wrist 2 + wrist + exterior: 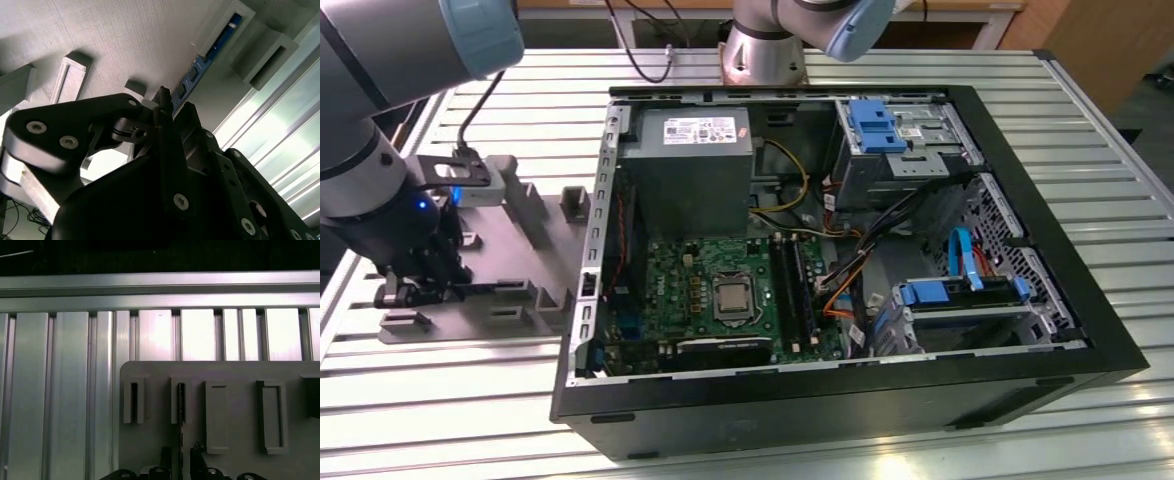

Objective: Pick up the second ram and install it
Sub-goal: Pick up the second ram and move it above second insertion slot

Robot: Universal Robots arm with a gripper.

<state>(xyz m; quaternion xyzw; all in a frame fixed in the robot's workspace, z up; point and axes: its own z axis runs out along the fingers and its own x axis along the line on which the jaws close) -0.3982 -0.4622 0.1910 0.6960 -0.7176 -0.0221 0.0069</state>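
1. The robot arm's gripper (416, 292) hangs low on the exterior view's left. Its tips are down at a grey holder plate (520, 285) lying on the ribbed aluminium table (454, 400).
2. The second ram (202, 62), a thin blue-green board, stands on edge in one of the plate's raised slotted blocks. In the second wrist view it runs from that block to a point between the black fingers (162, 115).
3. In the first wrist view the same stick appears edge-on as a thin dark line rising out of its block.
4. The claw is set narrow, with one finger on either side of the stick. In the first wrist view a sliver of grey plate shows between the board and each finger, so the stick is straddled rather than clamped.
5. An open computer case (854, 400) sits at the centre and right of the exterior view, just beside the plate.
6. The motherboard (707, 265) lies flat inside the case. Its long black memory slots (787, 285) sit to the right of the processor socket (731, 297), well apart from the gripper.
7. A grey power supply (687, 150) occupies the case's upper left, with a blue drive bracket (874, 125) to its right.
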